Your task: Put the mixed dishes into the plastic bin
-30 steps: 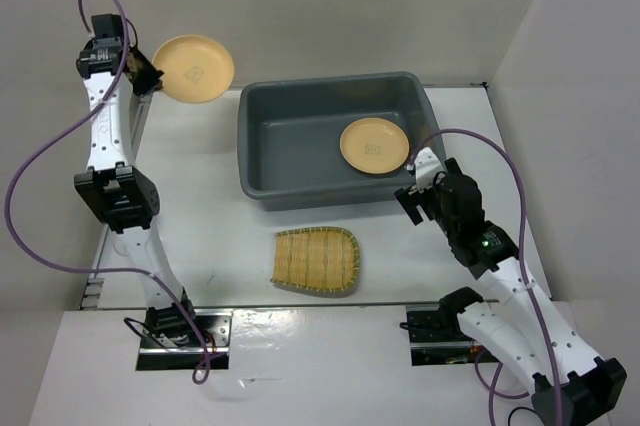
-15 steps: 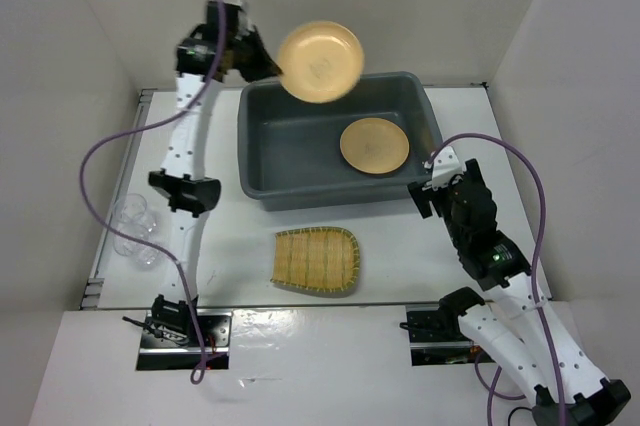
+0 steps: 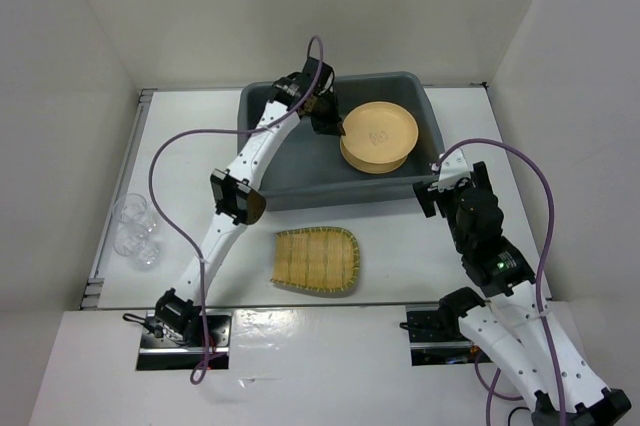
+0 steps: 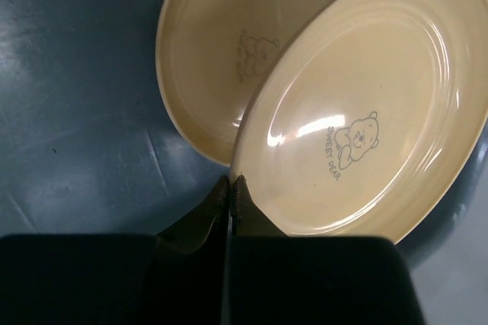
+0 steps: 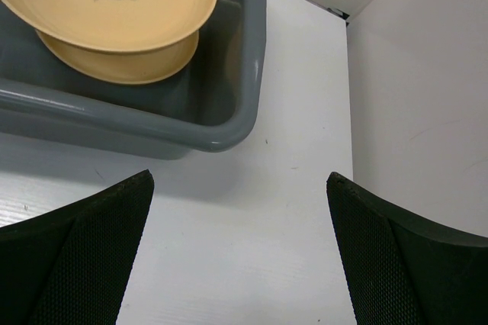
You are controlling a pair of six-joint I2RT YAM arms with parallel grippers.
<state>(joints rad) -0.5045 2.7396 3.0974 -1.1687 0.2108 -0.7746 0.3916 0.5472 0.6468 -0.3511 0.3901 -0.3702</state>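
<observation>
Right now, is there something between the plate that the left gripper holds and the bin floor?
Yes: the second plate lies in the plastic bin, largely under the held plate in the left gripper. Nothing else visible is between them.

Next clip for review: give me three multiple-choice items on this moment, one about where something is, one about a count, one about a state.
1. Where does the woven tray lie relative to the grey bin?
A. Inside it
B. On the table in front of it
C. On its far rim

2. How many plates are in or above the bin?
A. Three
B. One
C. Two

3. What is the left pincer doing?
A. Shut on a plate's rim
B. Standing open, empty
C. Shut on the tray

Answers:
1 B: the tray lies flat on the table, just on the near side of the bin.
2 C: the lower plate lies on the bin floor, and the upper plate hangs tilted over it.
3 A: its fingers pinch the upper plate's edge.
</observation>
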